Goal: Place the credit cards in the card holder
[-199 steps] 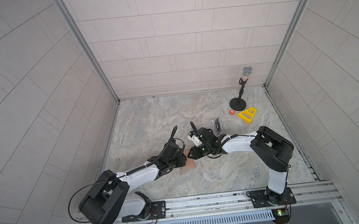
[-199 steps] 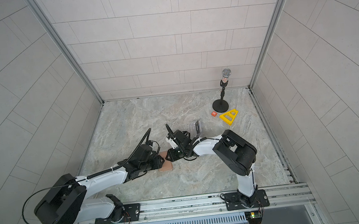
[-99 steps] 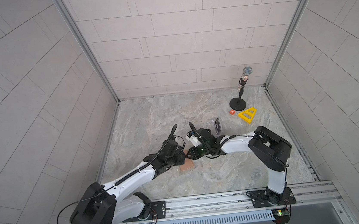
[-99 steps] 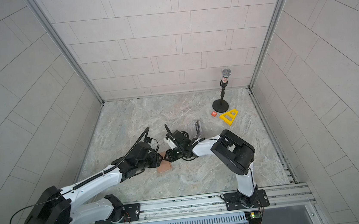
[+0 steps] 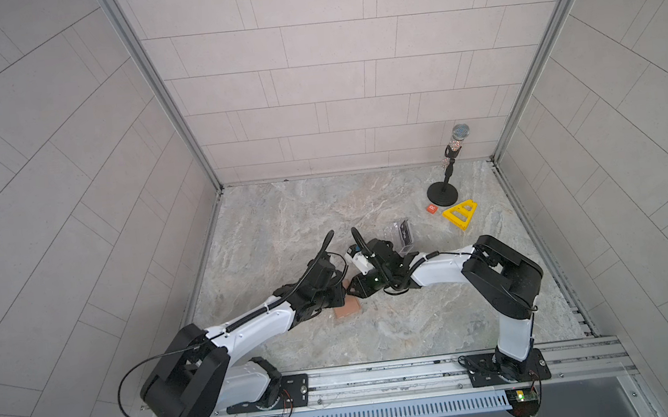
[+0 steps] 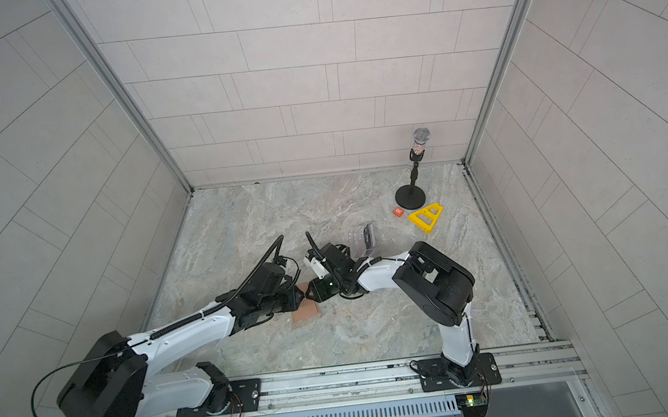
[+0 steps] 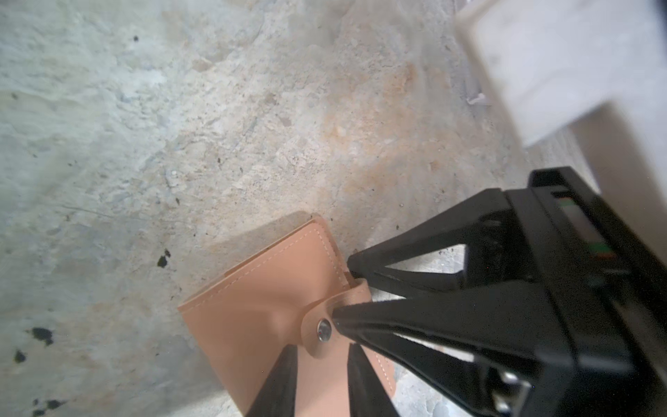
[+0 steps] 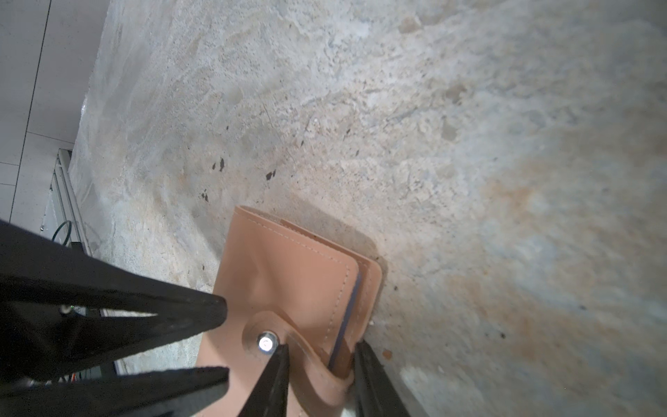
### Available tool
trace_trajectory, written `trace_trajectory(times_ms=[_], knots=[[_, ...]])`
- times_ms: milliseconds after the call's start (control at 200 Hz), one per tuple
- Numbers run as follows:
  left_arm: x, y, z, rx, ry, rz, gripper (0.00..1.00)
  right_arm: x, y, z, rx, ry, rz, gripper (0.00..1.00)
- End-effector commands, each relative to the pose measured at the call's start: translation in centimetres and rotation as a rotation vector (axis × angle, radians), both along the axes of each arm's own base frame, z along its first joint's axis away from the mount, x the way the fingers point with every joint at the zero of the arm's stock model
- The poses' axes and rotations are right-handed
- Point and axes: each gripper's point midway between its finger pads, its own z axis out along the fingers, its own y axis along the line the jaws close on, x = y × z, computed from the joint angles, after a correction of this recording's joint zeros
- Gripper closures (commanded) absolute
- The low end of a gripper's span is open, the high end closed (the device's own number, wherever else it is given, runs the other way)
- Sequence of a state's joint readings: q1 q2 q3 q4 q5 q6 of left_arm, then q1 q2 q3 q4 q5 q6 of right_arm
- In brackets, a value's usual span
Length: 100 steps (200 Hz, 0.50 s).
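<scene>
The tan card holder point(image 5: 347, 309) lies flat on the bench point(image 5: 399, 337) near its middle, a card point(image 8: 347, 314) edge showing in its fold. The right end effector point(image 8: 322, 346) grasps its snap tab point(image 7: 325, 330). The left end effector point(image 7: 322, 349) straddles the tab, fingers slightly apart; whether it grips cannot be told

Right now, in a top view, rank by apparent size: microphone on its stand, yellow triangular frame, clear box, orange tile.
Largest: microphone on its stand
Then: yellow triangular frame and clear box look alike, unranked
Smallest: orange tile
</scene>
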<state>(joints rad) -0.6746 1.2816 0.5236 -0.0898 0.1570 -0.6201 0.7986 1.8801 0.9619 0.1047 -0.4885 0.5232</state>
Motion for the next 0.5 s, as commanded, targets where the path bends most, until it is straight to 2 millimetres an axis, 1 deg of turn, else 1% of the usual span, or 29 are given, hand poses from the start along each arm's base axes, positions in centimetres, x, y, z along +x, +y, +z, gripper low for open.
trace_trajectory(times_ms=[0,245,495], knots=[[0.9,-0.6,0.7,-0.017,-0.017,0.014,0.73,-6.9,-7.3,-8.2,-0.348,0.266,0.012,0.68],[1.2,-0.4,0.6,-0.013,-0.02,0.026,0.72,-7.1,-7.3,-8.1,-0.351,0.27,0.036,0.69],[1.1,-0.6,-0.4,0.0,0.009,0.011,0.72,-7.3,-7.2,-7.7,-0.35,0.27,0.06,0.69]])
